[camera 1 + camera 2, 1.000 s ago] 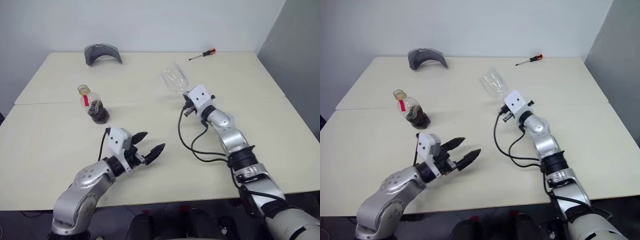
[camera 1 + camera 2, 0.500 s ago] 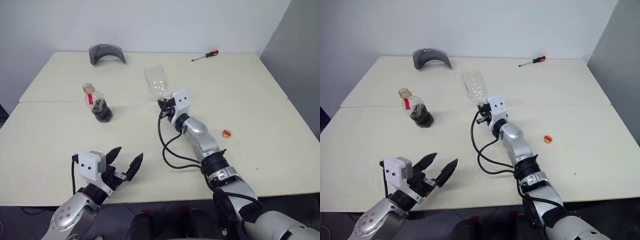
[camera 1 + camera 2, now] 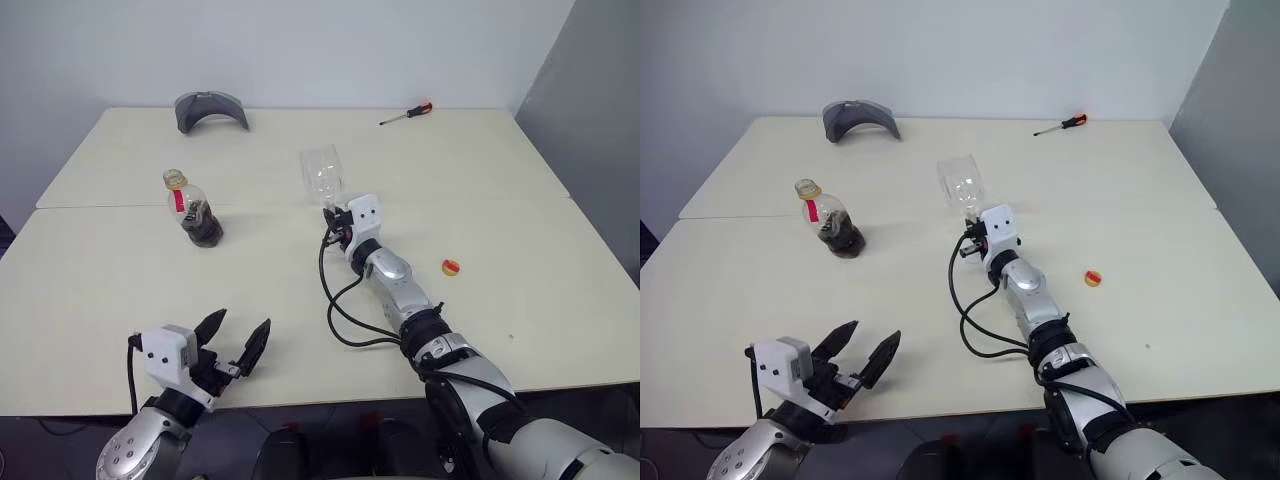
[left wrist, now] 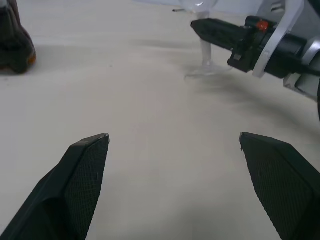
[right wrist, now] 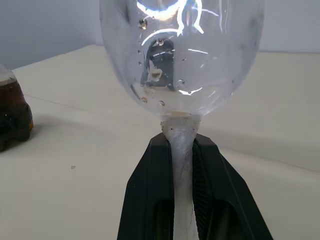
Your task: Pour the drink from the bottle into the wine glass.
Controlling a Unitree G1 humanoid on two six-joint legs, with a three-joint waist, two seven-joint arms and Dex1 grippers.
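Left gripper sits at the near left table edge, jaws spread wide, nothing between them. It has pulled back toward the robot and off to the left compared with a second ago, when it hung further out over the table, nearer the middle. So it has backed away from the work area, not toward the bottle.

Bottle stands upright on the left half of the table, cap off, dark drink pooled in its lower part, red label strip on the neck side. Untouched, well apart from both grippers, same spot as before.

Grey curved object at the far left edge, unmoved.

Wine glass is near the table centre, upright, bowl empty apart from a few droplets. Right gripper is clamped on its stem just under the bowl. A second ago the glass was held tilted, further right and higher; now it has been swung left and lowered, and in the left wrist view its foot looks to be down on the table or just about.

Small red-yellow cap lies right of the right arm. Screwdriver at the far right edge.

Read: glass is placed or nearly placed, closer to the bottle. Pouring not begun; the bottle still needs picking up, likely by the free left gripper.
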